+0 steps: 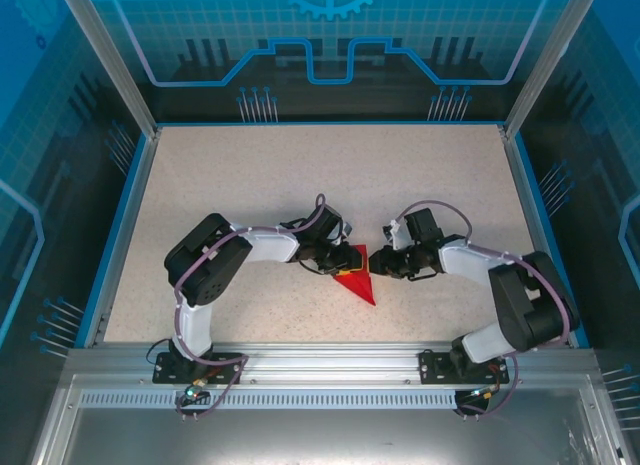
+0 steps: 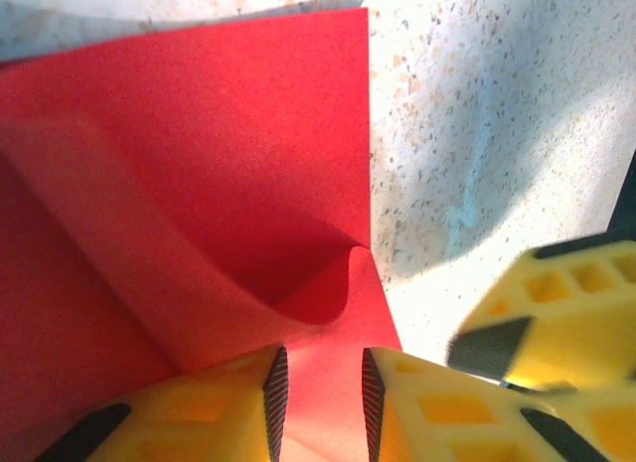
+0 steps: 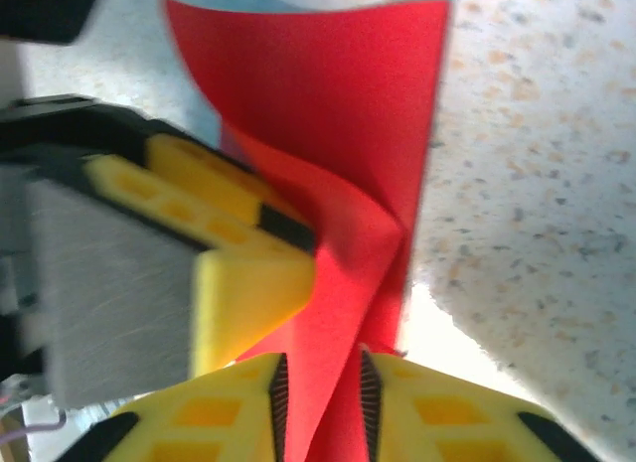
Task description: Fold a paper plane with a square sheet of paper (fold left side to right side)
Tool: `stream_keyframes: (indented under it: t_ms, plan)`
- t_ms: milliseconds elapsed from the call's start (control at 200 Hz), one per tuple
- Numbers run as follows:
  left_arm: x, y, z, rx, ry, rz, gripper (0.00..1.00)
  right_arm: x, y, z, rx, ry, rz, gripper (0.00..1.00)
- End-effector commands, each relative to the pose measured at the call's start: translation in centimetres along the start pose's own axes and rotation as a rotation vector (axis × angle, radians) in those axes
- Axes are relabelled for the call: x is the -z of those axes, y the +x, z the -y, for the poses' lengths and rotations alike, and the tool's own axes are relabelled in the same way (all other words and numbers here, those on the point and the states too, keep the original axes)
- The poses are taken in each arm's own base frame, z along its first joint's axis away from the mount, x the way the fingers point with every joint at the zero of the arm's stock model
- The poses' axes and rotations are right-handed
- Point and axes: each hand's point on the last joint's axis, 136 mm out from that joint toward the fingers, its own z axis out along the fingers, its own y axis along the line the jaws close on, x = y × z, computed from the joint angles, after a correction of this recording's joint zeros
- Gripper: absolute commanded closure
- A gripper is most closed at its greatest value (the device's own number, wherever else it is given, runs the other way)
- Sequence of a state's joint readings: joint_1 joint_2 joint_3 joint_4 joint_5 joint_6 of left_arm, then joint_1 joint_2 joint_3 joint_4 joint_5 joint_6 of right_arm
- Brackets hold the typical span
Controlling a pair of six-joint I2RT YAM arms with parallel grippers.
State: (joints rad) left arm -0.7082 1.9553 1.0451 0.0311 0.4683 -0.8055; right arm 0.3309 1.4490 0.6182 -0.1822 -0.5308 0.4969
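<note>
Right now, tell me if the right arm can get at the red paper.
Probably yes: the right pincer straddles the red paper, fingers apart, and the left pincer beside it leaves that edge free.

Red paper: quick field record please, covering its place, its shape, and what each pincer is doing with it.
paper: red sheet, partly folded, point toward the arm bases, on the table
flap: curled up, not pressed flat
left pincer: jaws slightly apart, paper between them
right pincer: jaws slightly apart, paper between them
</note>
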Motion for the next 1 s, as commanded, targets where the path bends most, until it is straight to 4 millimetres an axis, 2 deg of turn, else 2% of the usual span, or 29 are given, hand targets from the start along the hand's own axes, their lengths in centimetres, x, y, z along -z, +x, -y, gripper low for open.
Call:
stream_keyframes:
  t_ms: [0,130,270,475,760,990]
  plan:
    - [-0.2,1.7,-3.3,0.040,-0.107,-0.033,0.70,1.2,0.5,-1.2,0.007,-0.034,-0.014,0.70]
    - [-0.1,1.7,-3.3,0.038,-0.107,-0.031,0.70,1.1,2.5,-3.0,0.006,-0.139,-0.075,0.75]
    - [-0.1,1.6,-3.2,0.036,-0.105,-0.030,0.70,0.2,4.4,-3.8,-0.008,-0.218,-0.132,0.81]
    - [-0.1,1.7,-3.3,0.036,-0.107,-0.032,0.70,-1.0,5.4,-3.5,-0.002,-0.195,-0.176,0.81]
    - [0.0,1.7,-3.2,0.034,-0.106,-0.030,0.70,-2.3,6.6,-1.9,-0.018,-0.102,-0.235,0.82]
    - [-0.1,1.7,-3.3,0.032,-0.110,-0.031,0.70,-2.5,7.1,-0.6,-0.013,-0.007,-0.247,0.81]
